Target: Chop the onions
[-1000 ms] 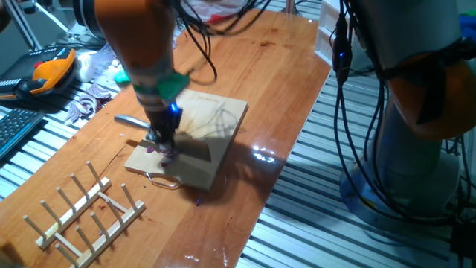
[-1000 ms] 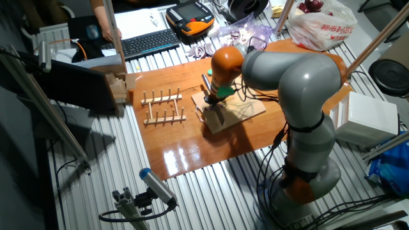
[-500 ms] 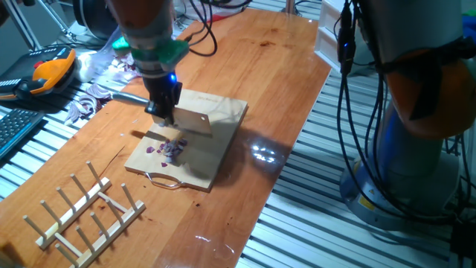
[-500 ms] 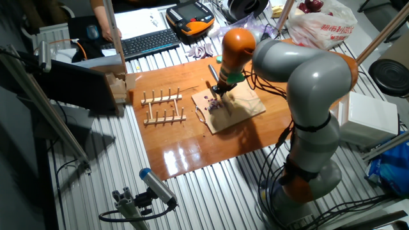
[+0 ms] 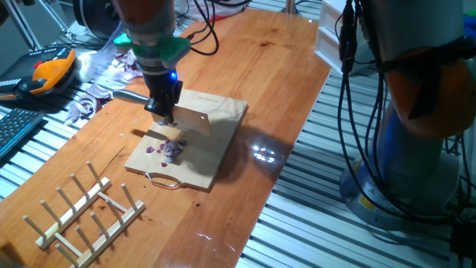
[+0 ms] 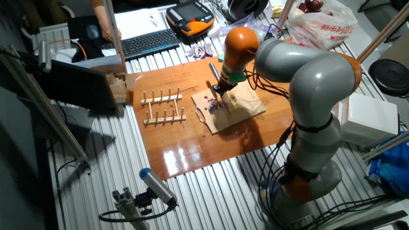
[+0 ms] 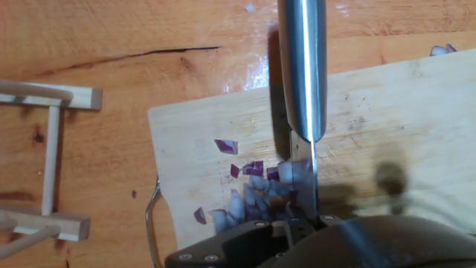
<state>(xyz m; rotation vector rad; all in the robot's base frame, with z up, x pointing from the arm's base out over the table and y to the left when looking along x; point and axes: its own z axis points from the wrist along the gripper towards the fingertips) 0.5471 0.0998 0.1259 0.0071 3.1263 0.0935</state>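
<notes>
The onions (image 5: pixel 172 150) are a small heap of purple-and-white diced bits near the front left of the wooden cutting board (image 5: pixel 219 141). My gripper (image 5: pixel 163 109) hovers just above and behind them, shut on a knife. The knife's metal handle (image 5: pixel 128 97) sticks out to the left and its blade (image 5: pixel 195 122) hangs edge-down over the board. In the hand view the handle (image 7: pixel 302 67) runs up the frame, with the diced onions (image 7: pixel 251 187) on the board (image 7: pixel 387 112) left of the blade. The other fixed view shows the gripper (image 6: pixel 221 88) over the onions (image 6: pixel 211 102).
A wooden peg rack (image 5: pixel 83 214) lies on the table in front of the board. Loose pale onion rings (image 5: pixel 91 99) and an orange teach pendant (image 5: pixel 46 73) sit off the table's left edge. A plastic bag (image 6: pixel 319 25) lies at the far end. The robot base (image 5: pixel 416 112) stands to the right.
A second ago the blade was down on the onions; the gripper has lifted the knife up and back, uncovering the diced heap. Almost no movement in the last half second.
</notes>
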